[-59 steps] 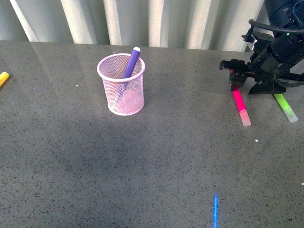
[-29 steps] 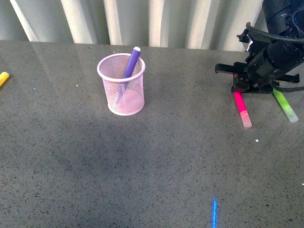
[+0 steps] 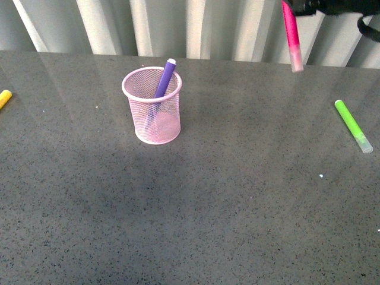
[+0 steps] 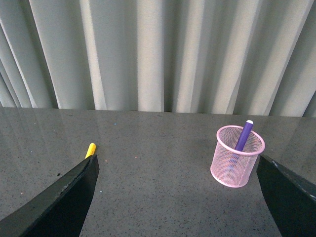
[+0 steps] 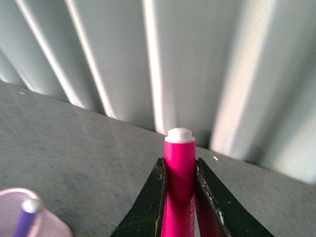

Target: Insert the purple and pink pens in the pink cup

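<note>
**Pink pen in the air, purple pen in the cup**

Far left: a yellow marker (image 3: 4,98) lies flat on the grey counter (image 3: 208,208), well off to the left of everything else. It is out ahead of the left pincer (image 4: 176,160). From that wrist it shows just past the tip of one dark finger (image 4: 74,192).

Left pincer: spread wide, with nothing between the two fingers. It hangs above the counter and does not show in the front view. The cup sits ahead of it, just past the tip of the other finger.

Middle: the pink cup (image 3: 152,107), wire mesh, stands upright on the counter. It is well to the left of the right pincer and lower down. The purple pen (image 3: 163,80) is inside it, leaning against the rim. Its top end pokes out above the rim and tilts to the right.

Right: the right pincer (image 5: 180,168) is pressed together on the pink pen (image 3: 291,35), one finger on each side of the barrel. The pen is clear of the counter, up against the backdrop of the grey curtain (image 3: 208,27). It hangs close to vertical with its pale frosted end downward, and that end sticks out past the fingertips. Only a dark edge of the pincer body shows at the top of the front view.

Far right: a green marker (image 3: 352,126) lies flat on the counter. It is below the right pincer and to the right of the held pen, well apart from the cup.
</note>
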Robot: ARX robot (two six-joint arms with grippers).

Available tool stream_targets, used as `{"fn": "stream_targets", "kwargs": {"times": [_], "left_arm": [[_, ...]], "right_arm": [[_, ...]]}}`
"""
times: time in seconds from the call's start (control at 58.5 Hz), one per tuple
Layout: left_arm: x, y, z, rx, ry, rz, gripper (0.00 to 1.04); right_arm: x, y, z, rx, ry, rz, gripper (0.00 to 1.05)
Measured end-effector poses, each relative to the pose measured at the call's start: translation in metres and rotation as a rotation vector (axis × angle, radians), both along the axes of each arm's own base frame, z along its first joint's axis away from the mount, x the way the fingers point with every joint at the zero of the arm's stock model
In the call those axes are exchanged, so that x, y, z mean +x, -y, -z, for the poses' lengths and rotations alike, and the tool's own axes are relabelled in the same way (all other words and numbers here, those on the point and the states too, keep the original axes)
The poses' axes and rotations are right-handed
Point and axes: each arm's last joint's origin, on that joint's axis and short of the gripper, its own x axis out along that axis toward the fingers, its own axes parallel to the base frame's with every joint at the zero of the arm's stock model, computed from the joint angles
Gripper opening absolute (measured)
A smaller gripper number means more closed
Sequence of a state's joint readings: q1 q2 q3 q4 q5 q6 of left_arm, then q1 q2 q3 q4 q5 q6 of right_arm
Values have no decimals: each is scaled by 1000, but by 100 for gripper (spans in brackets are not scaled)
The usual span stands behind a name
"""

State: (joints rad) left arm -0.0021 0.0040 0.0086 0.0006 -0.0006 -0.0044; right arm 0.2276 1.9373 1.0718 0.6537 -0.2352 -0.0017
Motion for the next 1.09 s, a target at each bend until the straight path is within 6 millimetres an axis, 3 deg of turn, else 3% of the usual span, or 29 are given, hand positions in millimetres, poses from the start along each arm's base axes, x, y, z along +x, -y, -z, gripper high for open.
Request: {"fn": "stream_targets", "kwargs": {"times": [0.171,0.444,0.581,1.093], "left_arm": [[0,0,0,0,0,0,98],[0,0,0,0,0,0,98],[0,0,0,0,0,0,98],[0,0,0,0,0,0,98]], "right_arm": [[-10,-44,-5,-2,147,-198,11],[-16,-112,15,-24,229,-389,11],[-10,-126,22,-20,238,-402,11],[13,-149,22,9,249,-413,11]]}}
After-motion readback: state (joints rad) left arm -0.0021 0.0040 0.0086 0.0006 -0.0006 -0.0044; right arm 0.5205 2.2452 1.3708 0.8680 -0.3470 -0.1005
